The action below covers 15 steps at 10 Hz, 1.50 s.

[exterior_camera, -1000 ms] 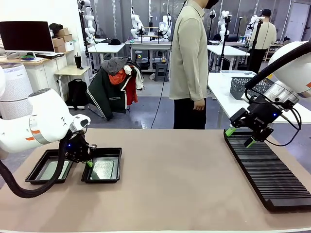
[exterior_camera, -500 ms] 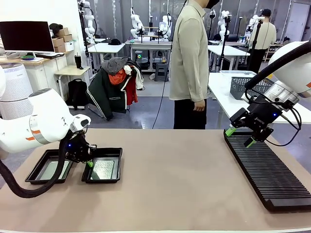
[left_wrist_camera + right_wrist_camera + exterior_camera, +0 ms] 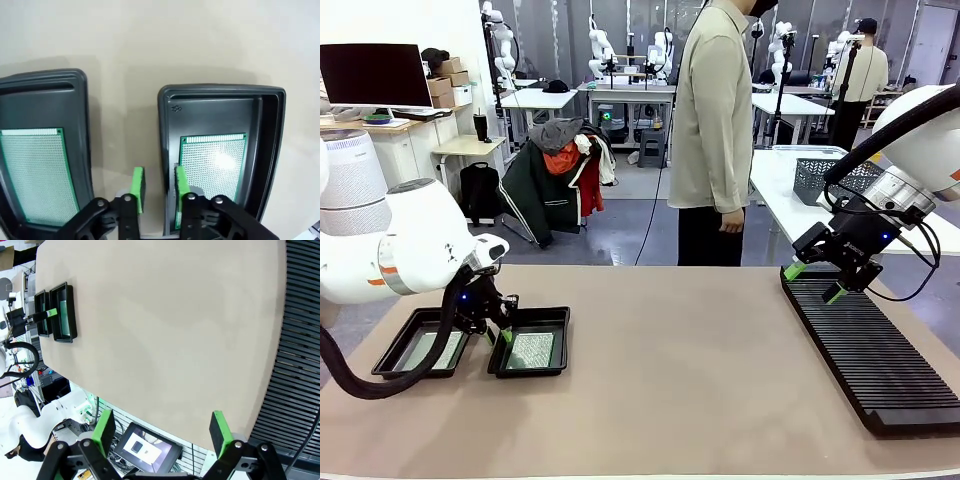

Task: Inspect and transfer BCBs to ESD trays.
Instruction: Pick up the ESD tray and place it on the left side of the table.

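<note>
Over at the table's left end I have the left gripper point(image 3: 156, 187) low over the left wall of the right-hand ESD tray point(image 3: 270, 130). Its jaws stand a narrow gap apart, straddling that tray's rim: one pad outside, one inside against the edge of the BCB point(image 3: 215, 165). It has just let go of the board; nothing looks lifted.

Both trays are loaded: one BCB lies flat in the right tray, another BCB point(image 3: 35, 172) flat in the left ESD tray point(image 3: 82, 120). In the front view the two trays point(image 3: 420, 350) point(image 3: 535, 345) sit side by side, just apart.

The right gripper point(image 3: 812, 281) hovers wide open and empty over the far end of the long black slotted rack point(image 3: 870, 350). The rack slots I can see carry no boards, so my read is the transfer is at or near its end, with only the left arm's retreat remaining.

Surroundings: a person point(image 3: 710, 130) stands at the far side of the table, hands down, not reaching in. A grey mesh basket point(image 3: 815, 178) sits on another table behind the right arm. The stretch of table between trays and rack is bare; nothing blocks either arm. Only snag risk I see is the left pad catching the tray rim on the way up.
</note>
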Motion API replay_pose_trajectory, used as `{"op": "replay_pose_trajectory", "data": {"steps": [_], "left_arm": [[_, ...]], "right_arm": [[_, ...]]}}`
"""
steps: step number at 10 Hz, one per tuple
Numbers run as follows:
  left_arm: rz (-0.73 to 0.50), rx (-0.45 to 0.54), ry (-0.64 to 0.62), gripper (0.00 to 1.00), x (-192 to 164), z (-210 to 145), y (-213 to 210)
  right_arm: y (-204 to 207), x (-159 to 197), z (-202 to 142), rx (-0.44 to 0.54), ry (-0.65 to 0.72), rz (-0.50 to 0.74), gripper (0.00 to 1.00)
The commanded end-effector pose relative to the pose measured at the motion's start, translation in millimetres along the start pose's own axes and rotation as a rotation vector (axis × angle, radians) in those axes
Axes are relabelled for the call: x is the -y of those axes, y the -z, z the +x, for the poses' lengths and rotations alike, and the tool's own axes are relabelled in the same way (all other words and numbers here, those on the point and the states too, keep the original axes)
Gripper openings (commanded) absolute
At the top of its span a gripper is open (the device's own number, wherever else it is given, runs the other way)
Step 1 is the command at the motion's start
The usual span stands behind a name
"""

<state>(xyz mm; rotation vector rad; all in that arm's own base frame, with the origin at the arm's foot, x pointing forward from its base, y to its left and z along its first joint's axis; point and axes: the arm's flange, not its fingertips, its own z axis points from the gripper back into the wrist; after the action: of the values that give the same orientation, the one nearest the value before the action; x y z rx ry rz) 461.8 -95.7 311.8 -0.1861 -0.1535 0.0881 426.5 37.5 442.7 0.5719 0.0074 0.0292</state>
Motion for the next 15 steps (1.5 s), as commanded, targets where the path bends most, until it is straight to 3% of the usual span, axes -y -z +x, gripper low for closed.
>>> {"op": "replay_pose_trajectory", "data": {"steps": [1,2,3,4,5,6,7,8,12,15], "left_arm": [[0.055,-0.005,-0.003,0.44,6,-2,-21],[0.088,0.002,-0.001,0.76,10,-4,-32],[0.122,0.007,0.006,0.62,15,-7,-47],[0.156,0.013,0.008,0.94,17,-11,-62],[0.178,0.003,0.004,0.81,18,-14,-77],[0.192,0.006,0.014,1.0,19,-19,-90],[0.205,0.004,0.021,0.8,21,-23,-102],[0.226,0.002,0.024,1.0,22,-27,-111],[0.181,-0.07,0.067,1.0,25,-38,-139],[0.202,-0.047,0.057,1.0,26,-39,-136]], "right_arm": [[0,-2,0,0.01,0.02,-0.007,1.0],[0,-2,0,0.01,0.02,-0.007,1.0],[0,-2,0,0.01,0.02,-0.007,1.0],[0,-2,0,0.01,0.02,-0.007,1.0],[0,-2,0,0.01,0.02,-0.007,1.0],[0,-2,0,0.01,0.02,-0.007,1.0],[0,-2,0,0.01,0.02,-0.007,1.0],[0,-2,0,0.01,0.02,-0.007,1.0],[0,-2,0,0.01,0.02,-0.007,1.0],[0,-2,0,0.01,0.02,-0.007,1.0]]}}
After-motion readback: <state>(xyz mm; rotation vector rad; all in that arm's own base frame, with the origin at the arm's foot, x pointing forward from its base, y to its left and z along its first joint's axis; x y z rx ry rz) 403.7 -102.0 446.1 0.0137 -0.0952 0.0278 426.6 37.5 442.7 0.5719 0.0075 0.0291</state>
